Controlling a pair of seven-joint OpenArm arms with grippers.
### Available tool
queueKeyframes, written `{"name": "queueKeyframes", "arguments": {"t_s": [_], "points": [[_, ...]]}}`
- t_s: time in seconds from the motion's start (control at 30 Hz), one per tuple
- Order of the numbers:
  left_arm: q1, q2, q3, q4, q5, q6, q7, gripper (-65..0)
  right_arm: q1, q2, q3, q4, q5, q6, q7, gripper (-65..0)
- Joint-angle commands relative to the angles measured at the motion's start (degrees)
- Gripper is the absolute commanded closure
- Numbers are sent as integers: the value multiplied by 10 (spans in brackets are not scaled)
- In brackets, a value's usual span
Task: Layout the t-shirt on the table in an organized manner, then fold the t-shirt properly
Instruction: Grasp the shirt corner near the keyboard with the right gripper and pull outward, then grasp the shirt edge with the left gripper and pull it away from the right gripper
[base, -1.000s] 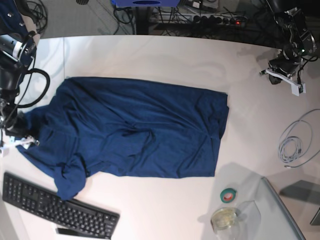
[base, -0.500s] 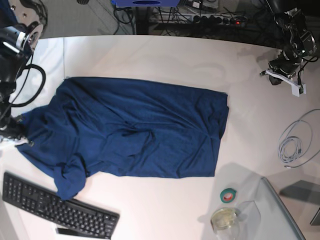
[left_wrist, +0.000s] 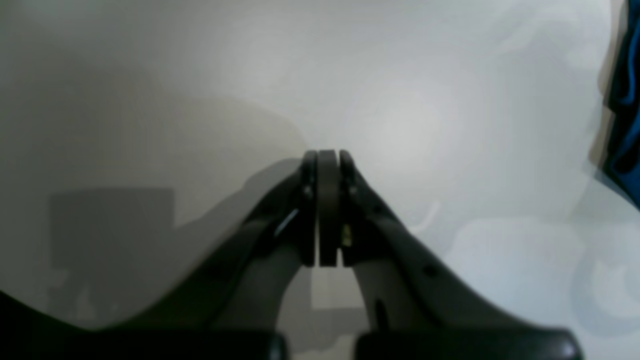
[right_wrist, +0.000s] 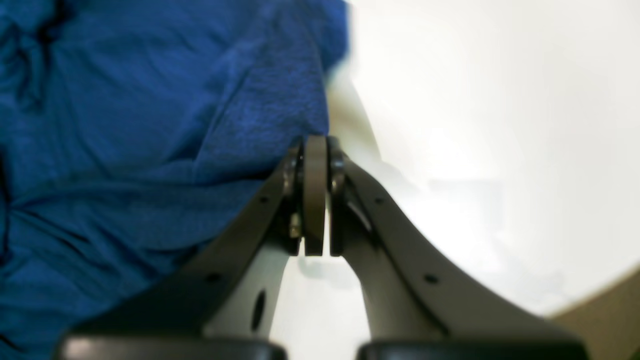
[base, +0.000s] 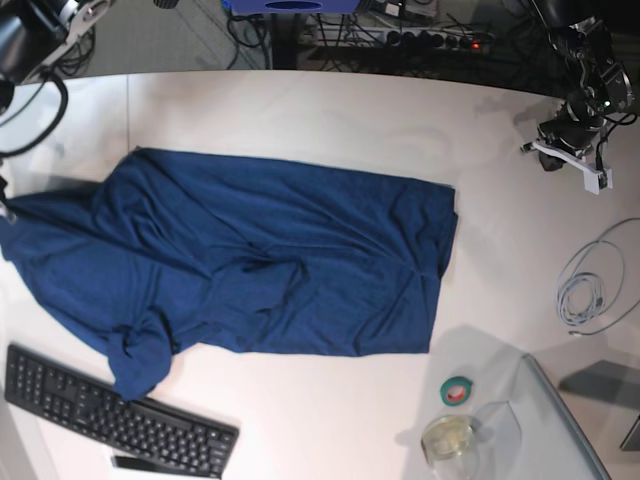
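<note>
At table's (base: 300, 100) left edge my right gripper (right_wrist: 315, 145) is closed on the t-shirt's edge, pulling it; left gripper (left_wrist: 322, 160) closed too. Bunched lower sleeve risks crooked folds.

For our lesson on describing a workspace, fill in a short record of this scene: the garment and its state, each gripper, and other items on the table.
garment: dark navy t-shirt, spread across the white table, wrinkled, not folded
bunched part: a sleeve crumpled near the keyboard
left gripper: shut, empty, over bare table, shirt edge at the far right of its view
right gripper: shut on the shirt's edge, pulling it
other items: black keyboard, green tape roll, clear round container, coiled grey cable
</note>
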Motion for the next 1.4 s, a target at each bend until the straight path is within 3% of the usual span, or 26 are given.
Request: {"name": "queueKeyframes", "arguments": {"t_s": [0.0,0.13,0.2,0.4,0.57,0.63,0.87,0.97,1.2,1.37], "points": [[-2,-10,-3,10,-6,-3,-10,0,-13,3,12,19,20,1,-2,0],[-2,-8,-2,13,-6,-3,-10,0,-82,-1,24,33,80,1,-5,0],[-2,-7,0,13,-6,-7,-9,0,-93,-2,27,19,80,1,-4,0],[-1,-4,31,13,-6,-121,-8,0,-97,2,29,-63,80,1,35,0],[1,6,27,14,-6,-157,-8,-20,-98,2,23,-74,80,1,37,-3],[4,9,31,24,-6,-157,-8,-91,-105,2,21,-63,80,1,37,-18],[24,59,31,70,-20,-157,-7,-344,-146,-3,-49,49,81,1,41,-210],[25,63,32,63,-58,-157,-7,-436,-149,-9,-49,59,81,1,41,-219],[4,63,94,18,-73,-157,-9,-448,-148,-10,-49,58,81,1,41,-219],[-20,78,94,-28,-73,-157,-9,-429,-147,-10,-49,58,81,1,41,-219]]}}
